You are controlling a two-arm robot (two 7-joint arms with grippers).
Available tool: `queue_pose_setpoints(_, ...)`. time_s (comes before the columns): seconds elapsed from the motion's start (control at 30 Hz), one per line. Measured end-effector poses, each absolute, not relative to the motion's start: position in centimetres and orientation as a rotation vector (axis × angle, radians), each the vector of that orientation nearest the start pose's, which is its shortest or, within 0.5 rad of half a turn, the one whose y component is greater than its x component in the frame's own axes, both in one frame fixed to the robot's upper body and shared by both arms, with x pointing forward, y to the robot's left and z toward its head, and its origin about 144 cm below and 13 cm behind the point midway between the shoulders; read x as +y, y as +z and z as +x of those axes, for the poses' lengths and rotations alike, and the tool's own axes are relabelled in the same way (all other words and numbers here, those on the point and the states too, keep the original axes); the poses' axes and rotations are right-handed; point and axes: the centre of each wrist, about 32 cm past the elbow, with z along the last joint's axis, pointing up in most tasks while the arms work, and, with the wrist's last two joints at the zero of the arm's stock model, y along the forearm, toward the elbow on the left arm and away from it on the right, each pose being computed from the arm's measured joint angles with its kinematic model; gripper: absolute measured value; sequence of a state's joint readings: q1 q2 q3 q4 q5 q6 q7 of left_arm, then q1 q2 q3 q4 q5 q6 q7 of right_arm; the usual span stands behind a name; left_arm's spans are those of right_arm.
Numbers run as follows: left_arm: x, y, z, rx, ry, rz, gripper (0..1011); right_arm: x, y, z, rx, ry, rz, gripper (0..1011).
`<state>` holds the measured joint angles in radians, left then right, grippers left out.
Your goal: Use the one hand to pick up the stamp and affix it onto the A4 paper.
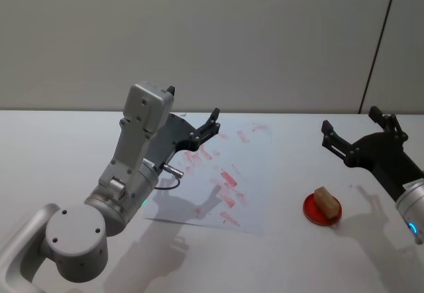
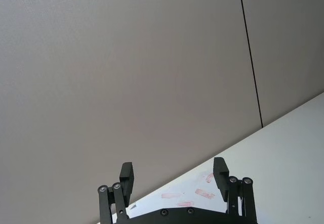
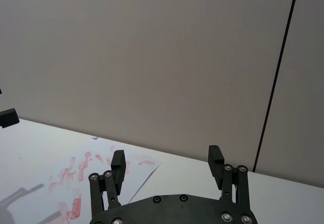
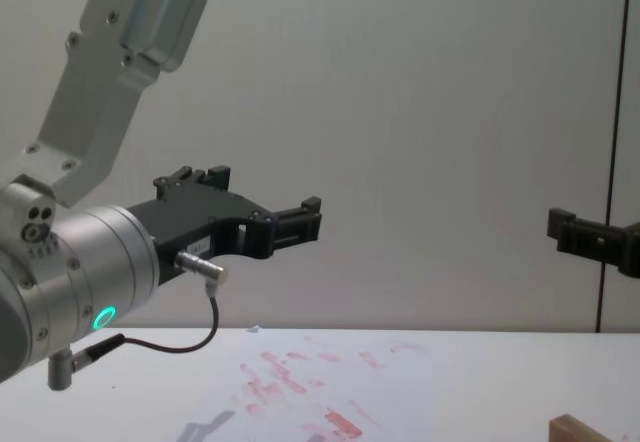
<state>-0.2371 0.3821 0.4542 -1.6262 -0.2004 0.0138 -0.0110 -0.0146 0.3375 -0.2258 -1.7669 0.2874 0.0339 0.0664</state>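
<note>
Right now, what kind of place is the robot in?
Probably a robot practice lab: a white table and grey wall, the left gripper and right gripper open above it, and A4 paper covered in red stamp marks.

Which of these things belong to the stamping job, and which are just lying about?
Job: stamp; red pad under it; A4 paper; left gripper above the paper, right gripper near the stamp, both open.
Lying about: cable on left arm; table.

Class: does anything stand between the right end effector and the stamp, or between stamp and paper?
Nothing visible: the open right end effector hangs above the stamp, and bare table lies between stamp and paper.
</note>
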Motion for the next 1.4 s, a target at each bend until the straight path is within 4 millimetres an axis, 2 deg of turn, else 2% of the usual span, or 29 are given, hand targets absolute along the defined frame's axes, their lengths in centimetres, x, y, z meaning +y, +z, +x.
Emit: queue_pose_setpoints(1.4,19.84,120.44,49.2,-0.268,1.124,0.061,1003,-23.8,118.85,44.31,-0.075,-1.23,0.024,1001)
